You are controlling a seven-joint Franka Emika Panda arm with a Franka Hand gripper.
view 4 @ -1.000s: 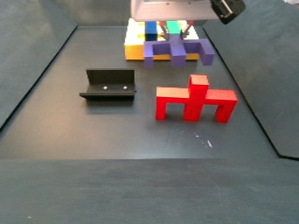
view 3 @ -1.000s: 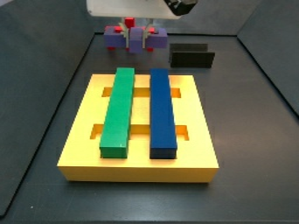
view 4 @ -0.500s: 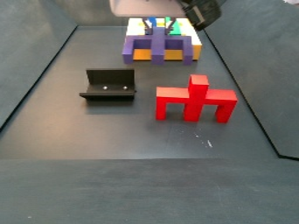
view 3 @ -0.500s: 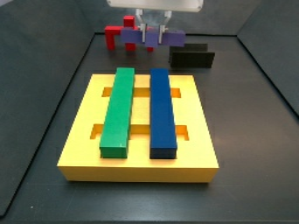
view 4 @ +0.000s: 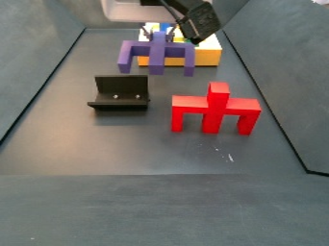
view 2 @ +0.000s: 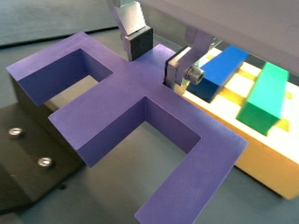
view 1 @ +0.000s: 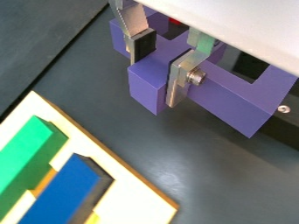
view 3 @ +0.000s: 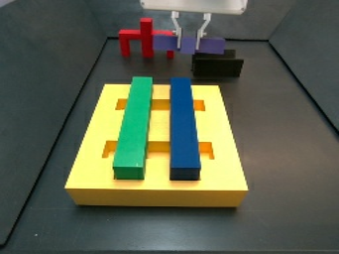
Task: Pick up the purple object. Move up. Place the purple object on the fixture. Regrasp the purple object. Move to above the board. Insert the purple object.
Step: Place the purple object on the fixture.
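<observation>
A robot arm's gripper (view 1: 162, 63) hangs above the dark surface (view 4: 154, 192), its two flat silver fingers (view 1: 177, 79) clamped on the short stub opposite the middle prong of the purple object (view 1: 211, 94). This comb-shaped block, a wide bar with three short prongs, is lifted clear of the surface. In a side view it hangs in the air (view 4: 157, 55) in front of the yellow board (view 4: 206, 54), prongs pointing roughly level toward the camera. In the other side view the gripper (view 3: 187, 38) holds the purple object (view 3: 185, 43) at the far end of the workspace.

The fixture (view 4: 119, 94), a small black L-shaped bracket, stands on the surface near the purple object but apart from it. In a wrist view a corner of the fixture (view 2: 30, 162), with two screws, shows just beside the purple object (view 2: 128, 105).

A red three-pronged piece (view 4: 214, 110) stands on the surface beside the fixture. The board (view 3: 159, 149) lies flat and carries a long green bar (view 3: 135, 124) and a long blue bar (view 3: 184, 124), side by side.
</observation>
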